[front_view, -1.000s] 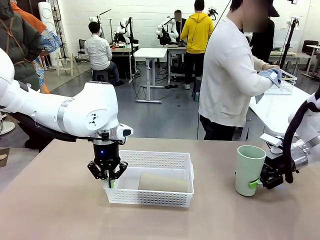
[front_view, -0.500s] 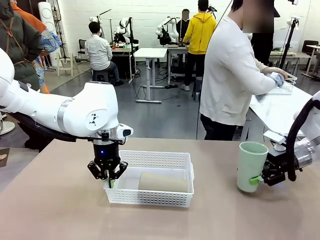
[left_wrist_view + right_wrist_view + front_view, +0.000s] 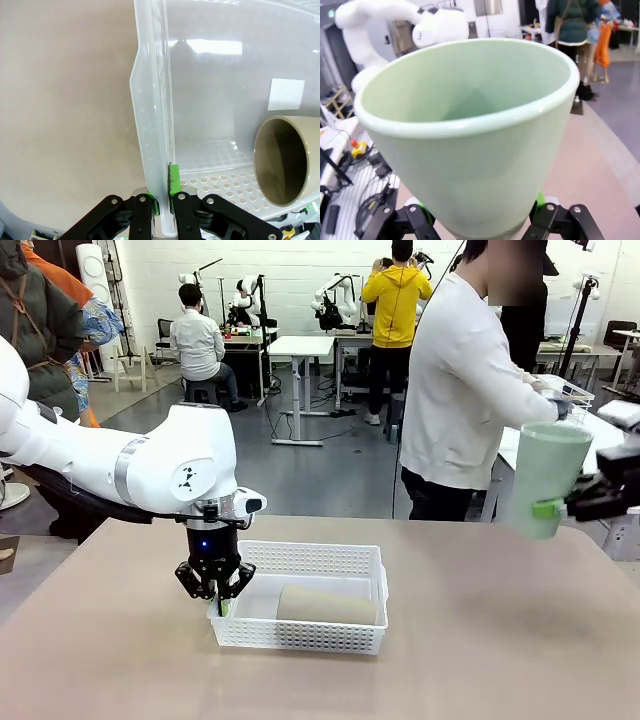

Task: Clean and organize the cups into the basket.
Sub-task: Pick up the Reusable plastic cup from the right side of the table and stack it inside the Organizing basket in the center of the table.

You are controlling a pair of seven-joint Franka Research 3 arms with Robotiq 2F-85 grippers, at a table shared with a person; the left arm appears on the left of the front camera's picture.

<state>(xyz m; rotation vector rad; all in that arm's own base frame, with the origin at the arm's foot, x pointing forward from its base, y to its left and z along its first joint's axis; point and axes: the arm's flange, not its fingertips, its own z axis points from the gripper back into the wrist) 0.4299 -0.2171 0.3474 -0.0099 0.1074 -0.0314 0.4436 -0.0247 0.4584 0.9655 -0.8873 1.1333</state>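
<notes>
Left jaws pinched shut on the basket point(image 3: 300, 636) left wall, by its robot-side corner; basket sits mid-tabletop point(image 3: 480, 640). One tan cup point(image 3: 325, 604) lies on its side inside. Right jaws clamp the mint cup point(image 3: 545, 480) low on its body, airborne over the right edge. Cup looks stiff, light, matte, probably plastic. The taper could slip, so grip low.

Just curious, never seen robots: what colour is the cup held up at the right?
The cup is pale mint green, clearest in the right wrist view.
</notes>
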